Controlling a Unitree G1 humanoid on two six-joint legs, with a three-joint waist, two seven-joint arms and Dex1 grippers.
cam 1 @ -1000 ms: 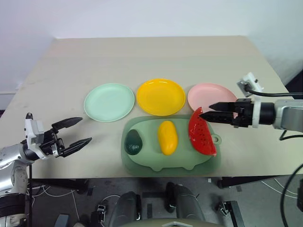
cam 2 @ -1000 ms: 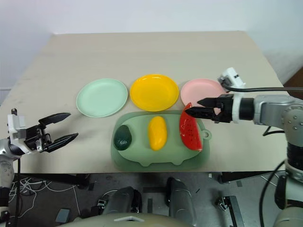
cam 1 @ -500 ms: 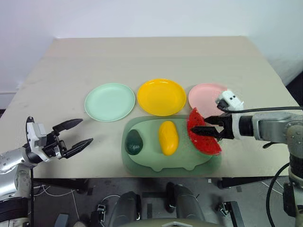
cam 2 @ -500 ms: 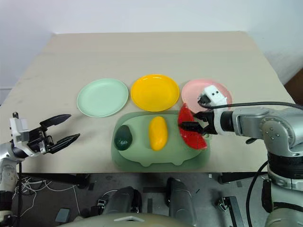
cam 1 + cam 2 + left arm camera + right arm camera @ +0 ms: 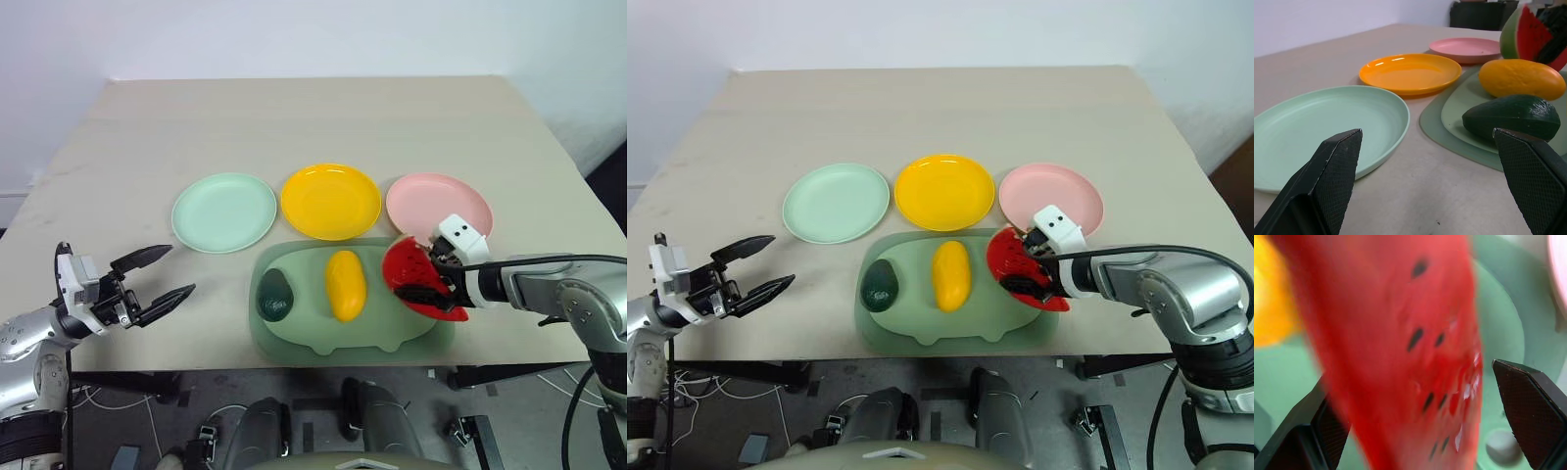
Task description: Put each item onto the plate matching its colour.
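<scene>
Watermelon wedge [image 5: 419,284] sits at the right end of the green pig-shaped board [image 5: 323,331], lower centre of the head view, just below the pink plate [image 5: 439,204]. Our right gripper [image 5: 438,281] straddles it, fingers [image 5: 1530,416] spread wide on either side and not yet clamped. To do this well, we judge we should centre the wedge between them, close on its flat faces, then lift clear before carrying it up to the pink plate. It is red with black seeds and a green rind. Going smaller, the yellow mango [image 5: 345,284] lies mid-board and the dark avocado [image 5: 276,295] at its left. Our left gripper [image 5: 152,279] hovers released at lower left over the desk [image 5: 294,117].
</scene>
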